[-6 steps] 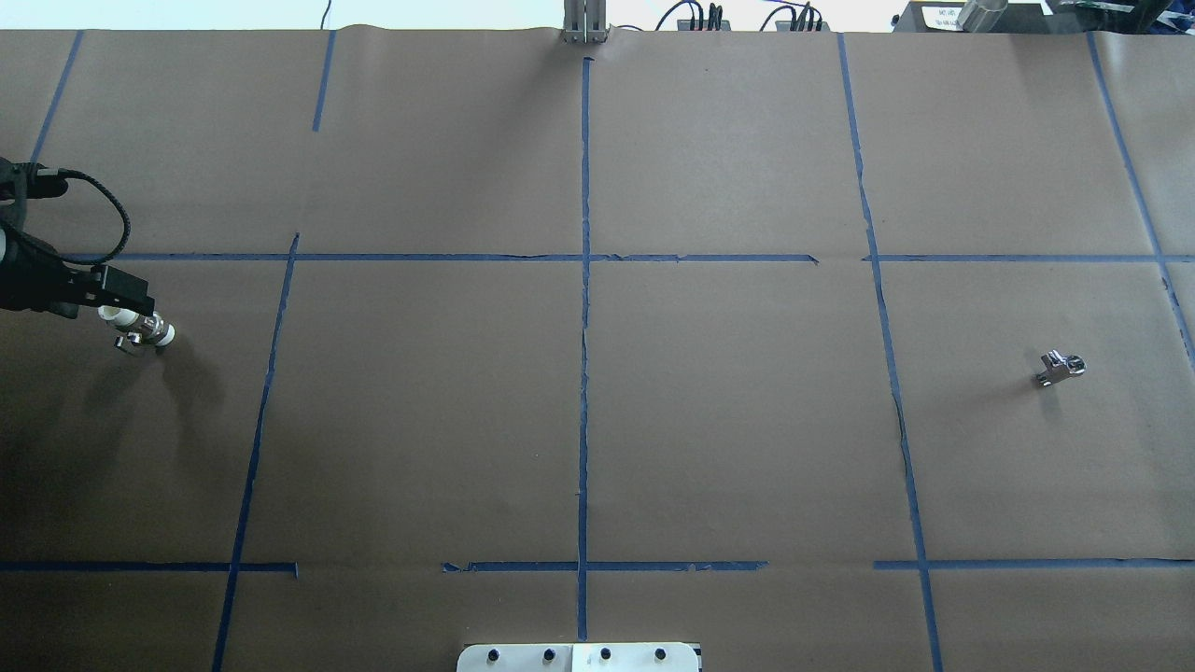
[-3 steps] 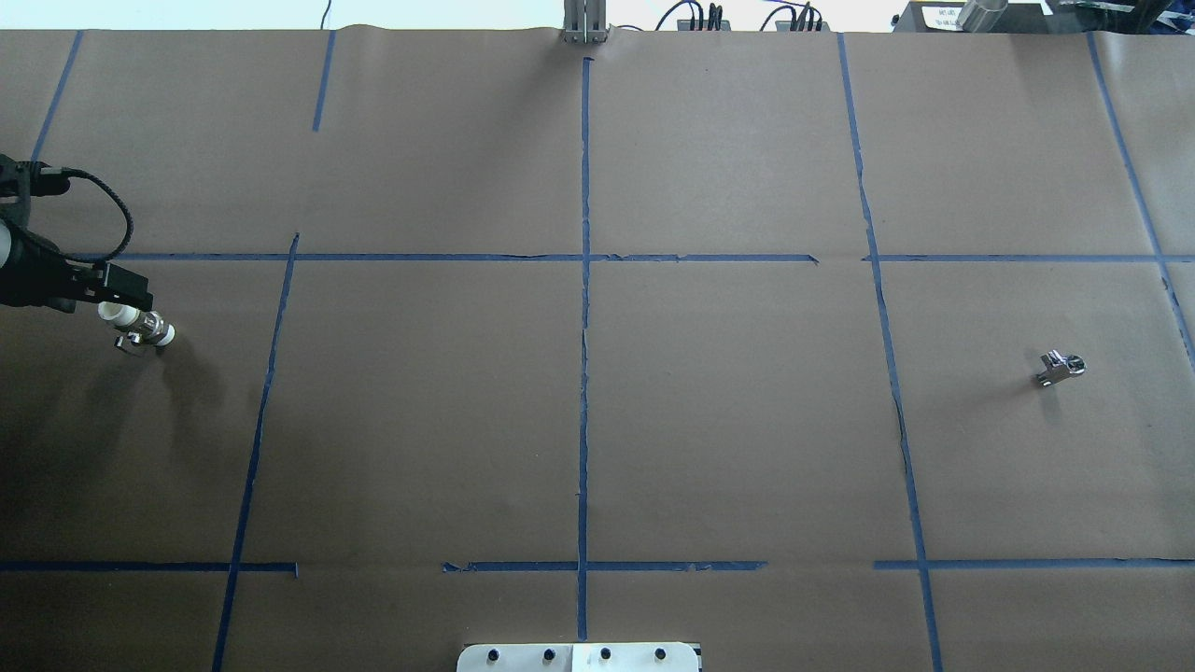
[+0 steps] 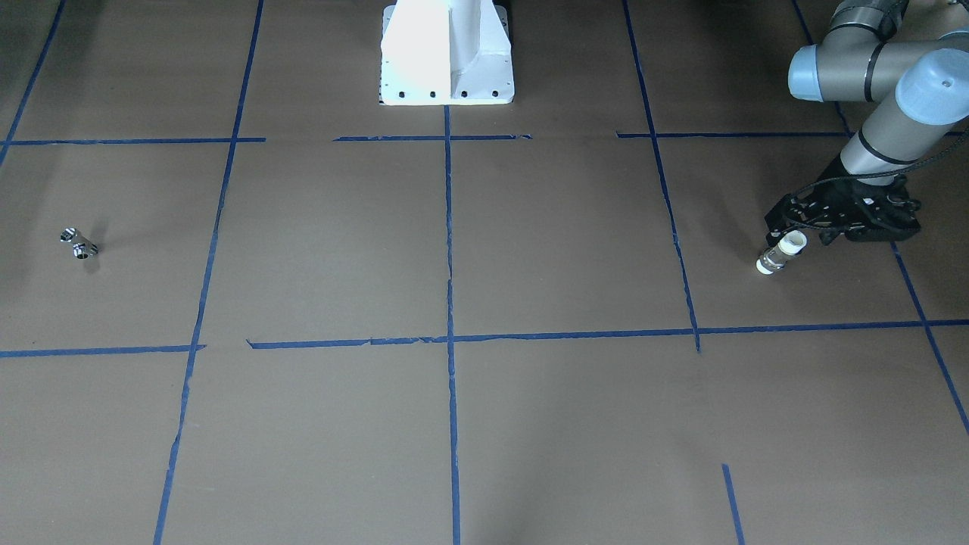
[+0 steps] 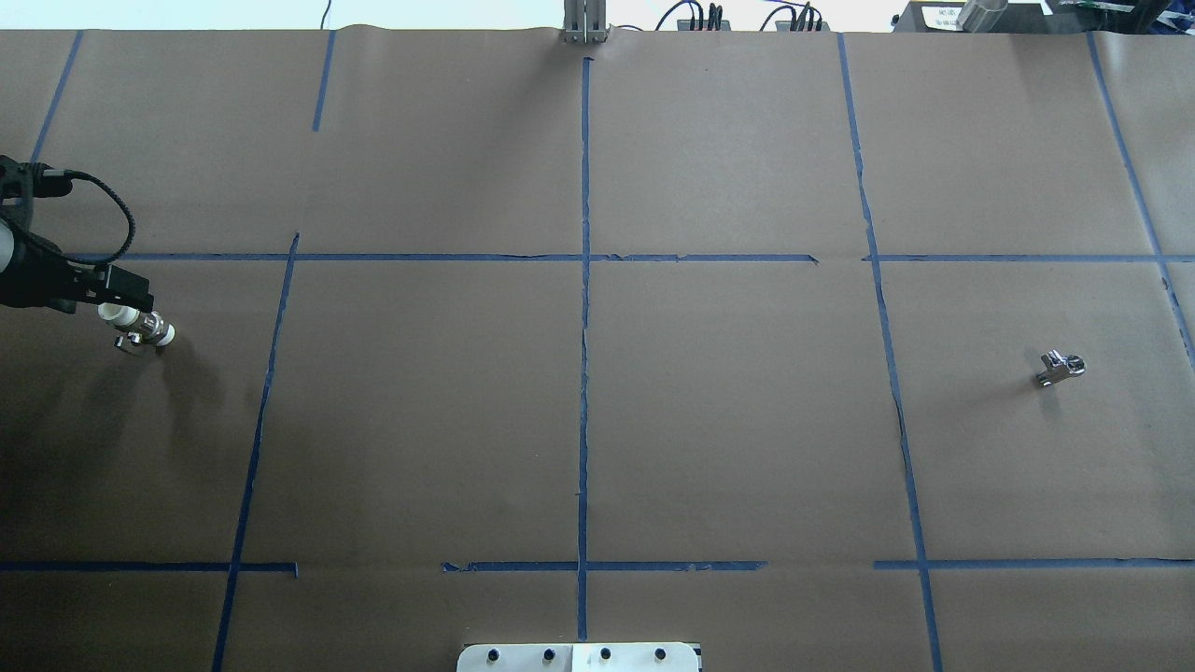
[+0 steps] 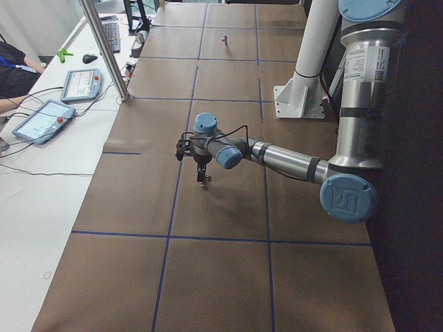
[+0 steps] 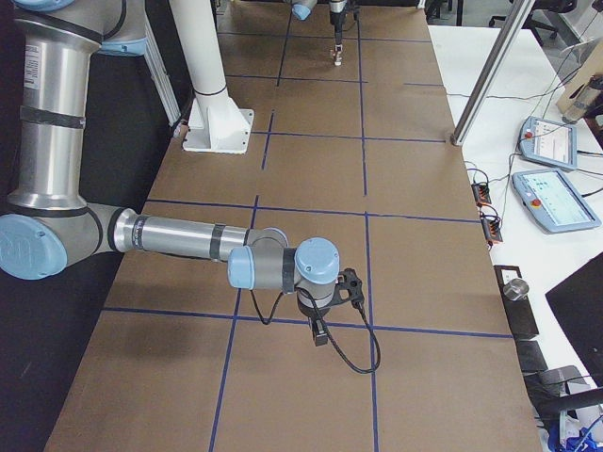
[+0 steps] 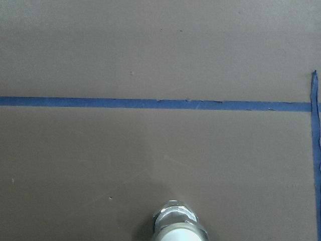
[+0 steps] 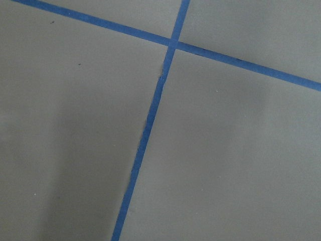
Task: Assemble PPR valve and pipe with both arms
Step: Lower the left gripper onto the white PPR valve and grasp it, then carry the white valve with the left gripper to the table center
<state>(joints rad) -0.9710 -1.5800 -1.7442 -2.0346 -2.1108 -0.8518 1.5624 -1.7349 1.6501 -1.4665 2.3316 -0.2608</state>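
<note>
My left gripper (image 4: pixel 119 304) at the table's far left is open at the white top end of a valve piece (image 4: pixel 142 329), which has white pipe ends, a chrome middle and a small handle. The piece stands upright on the brown paper. Both also show in the front view, gripper (image 3: pixel 789 235) and piece (image 3: pixel 778 256), and the piece's end shows in the left wrist view (image 7: pixel 178 227). A small chrome fitting (image 4: pixel 1059 367) lies alone on the right side, also in the front view (image 3: pixel 79 244). My right gripper (image 6: pixel 320 335) shows only in the exterior right view; I cannot tell whether it is open or shut.
Brown paper with a grid of blue tape lines (image 4: pixel 584 280) covers the table. The white pedestal base (image 3: pixel 447 53) stands at the robot's edge. A metal post (image 5: pixel 104 48) and tablets (image 5: pixel 41 119) sit along the far side.
Almost nothing. My left wrist and its cable have crept slightly toward the far side; the valve piece stays at the same spot.
</note>
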